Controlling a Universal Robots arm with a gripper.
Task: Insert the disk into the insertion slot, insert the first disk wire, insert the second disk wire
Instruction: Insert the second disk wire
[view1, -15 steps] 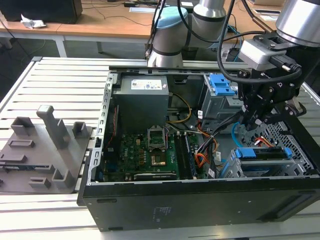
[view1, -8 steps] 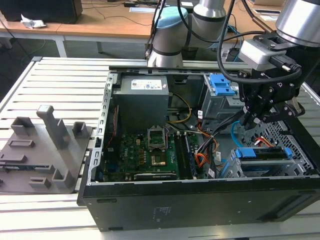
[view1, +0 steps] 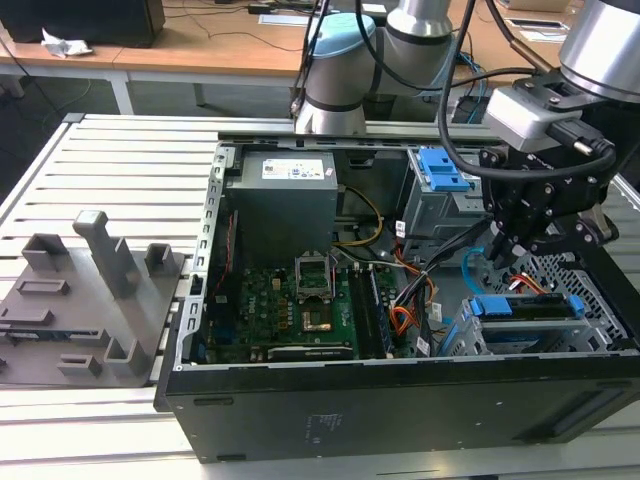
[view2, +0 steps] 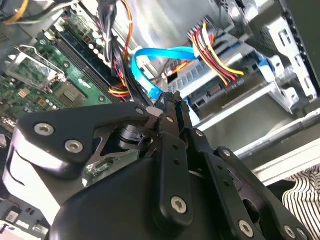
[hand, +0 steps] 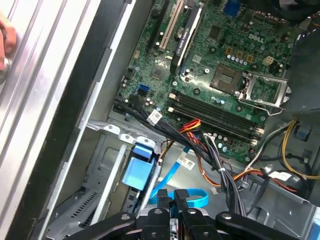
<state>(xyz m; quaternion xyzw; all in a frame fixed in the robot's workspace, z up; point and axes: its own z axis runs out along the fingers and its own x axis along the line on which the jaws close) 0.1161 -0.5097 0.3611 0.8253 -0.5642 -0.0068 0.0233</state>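
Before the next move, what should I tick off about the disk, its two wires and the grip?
1. Disk seated in the insertion slot: ok, it lies level inside.
2. First disk wire plugged in: cannot tell; it runs towards the disk, but its plug is hidden.
3. Gripper on the second disk wire: ok, shut on its end.
4. Plug of the second disk wire lined up with its socket: cannot tell.

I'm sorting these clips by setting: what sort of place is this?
Probably a robotics lab or workshop. An open computer case lies on a slatted metal table, a grey fixture block sits beside it, and wooden desks with cables stand behind the arm.
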